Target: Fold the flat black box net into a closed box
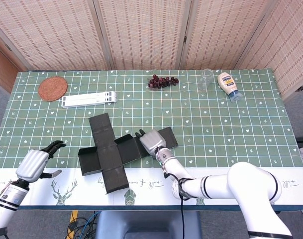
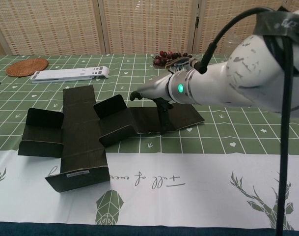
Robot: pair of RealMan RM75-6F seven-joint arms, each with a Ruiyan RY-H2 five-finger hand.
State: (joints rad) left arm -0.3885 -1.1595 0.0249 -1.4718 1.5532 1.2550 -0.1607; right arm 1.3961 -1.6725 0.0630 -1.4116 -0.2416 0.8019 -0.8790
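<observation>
Cardboard net [image 1: 116,152] lies near the front of the green checked table [image 1: 231,124], mostly flat, its cross shape spread with the long strip running toward the right and two side flaps by the centre already raised. Right hand [image 1: 150,141] is over that long strip, fingers extended and apart, with a dark fingertip [image 2: 164,118] passing over the panel in the chest view; it grips nothing. Left hand [image 1: 36,162] hangs well apart from the net at the table's left front edge, fingers loosely spread, empty. Judgement: the step in hand is creasing or raising the right-hand strip, and folding is at an early stage. To do it well, a pressing finger should sit just beside a score line, not mid-panel, while the left hand comes in to steady the central panel so the light card does not slide on the cloth. Risk: the unheld net skating leftward under a one-sided push.
</observation>
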